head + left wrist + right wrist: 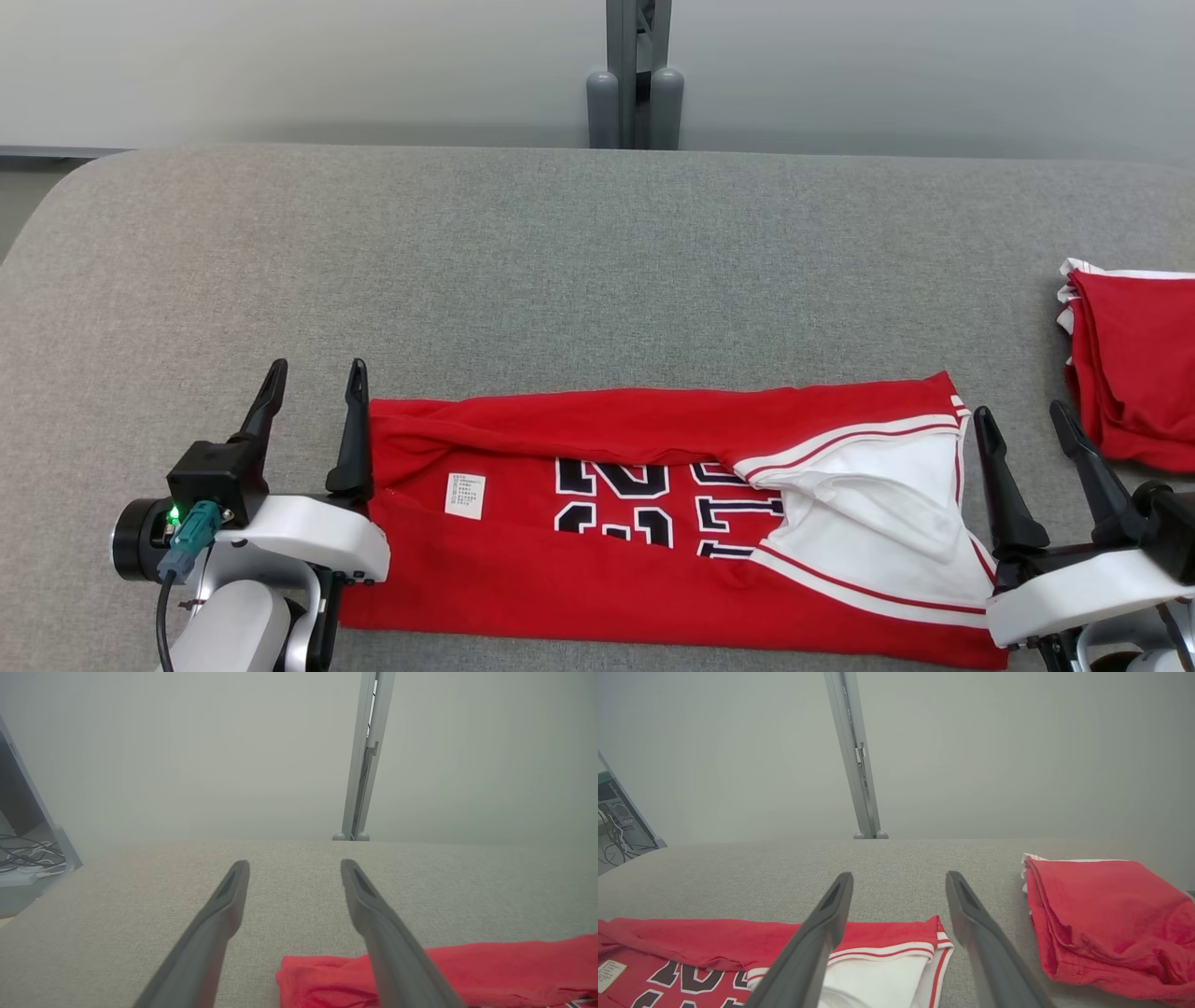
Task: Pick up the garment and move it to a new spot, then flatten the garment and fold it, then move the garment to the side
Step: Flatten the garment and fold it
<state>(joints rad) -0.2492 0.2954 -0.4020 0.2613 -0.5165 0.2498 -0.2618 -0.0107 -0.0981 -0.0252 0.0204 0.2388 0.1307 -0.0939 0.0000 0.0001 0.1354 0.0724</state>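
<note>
The garment point(616, 551) is a red jersey with dark numerals, white trim and a white label, folded into a long band near the front of the grey table point(560, 271). Its left end shows in the left wrist view point(490, 970), its white-trimmed right end in the right wrist view point(882, 952). My left gripper point(313, 387) stands open at the garment's left end, its right finger along the cloth's edge. My right gripper point(1022, 415) stands open just off the right end. Nothing is between either pair of fingers.
A second red garment point(1134, 373), folded in a pile, lies at the table's right edge, also in the right wrist view point(1106, 914). A grey post point(637, 75) rises behind the table's far edge. Cables point(28, 856) lie beyond the table's left corner.
</note>
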